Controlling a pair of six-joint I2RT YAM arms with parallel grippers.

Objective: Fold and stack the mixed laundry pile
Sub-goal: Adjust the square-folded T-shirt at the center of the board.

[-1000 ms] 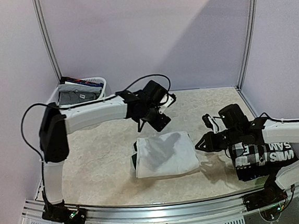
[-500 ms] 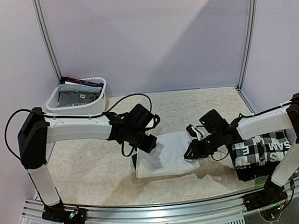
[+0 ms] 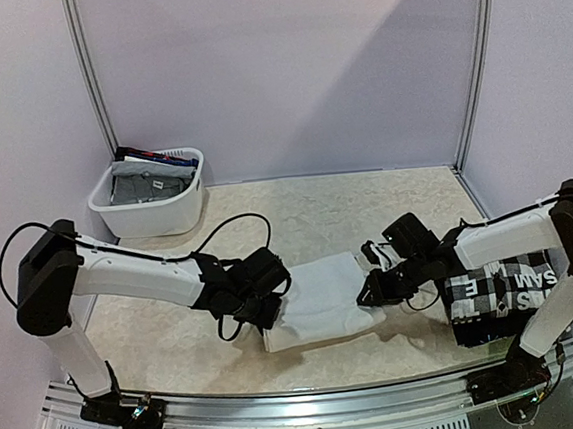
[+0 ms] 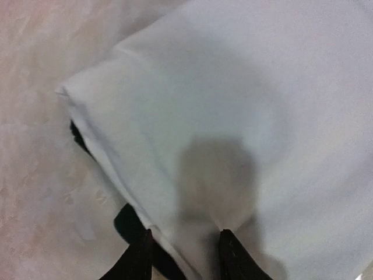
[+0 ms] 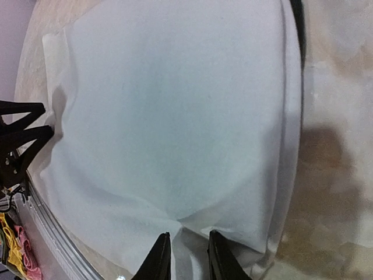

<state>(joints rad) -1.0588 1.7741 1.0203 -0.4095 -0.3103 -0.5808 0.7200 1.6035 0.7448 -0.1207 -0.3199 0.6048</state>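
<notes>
A folded white cloth (image 3: pixel 319 297) with a dark part under its left edge lies mid-table. It fills the left wrist view (image 4: pixel 233 105) and the right wrist view (image 5: pixel 175 116). My left gripper (image 3: pixel 266 314) is down at the cloth's left edge. Its jaws (image 4: pixel 183 259) stand apart, astride that edge, one finger over the dark part (image 4: pixel 131 224). My right gripper (image 3: pixel 366 294) is at the cloth's right edge. Its fingers (image 5: pixel 187 256) pinch a fold, and creases run to them. A checkered shirt (image 3: pixel 474 293) and a black piece with white letters (image 3: pixel 519 285) lie stacked at the right.
A white plastic basket (image 3: pixel 171 217) at the back left holds grey and blue garments (image 3: pixel 148 183). The table's metal front rail (image 3: pixel 302 392) runs close below the cloth. Enclosure walls stand behind and at both sides.
My left arm has swung down and toward the front, from above the cloth's far-left corner to its left edge. My right gripper moved in to the cloth's right edge and has since stayed there.
</notes>
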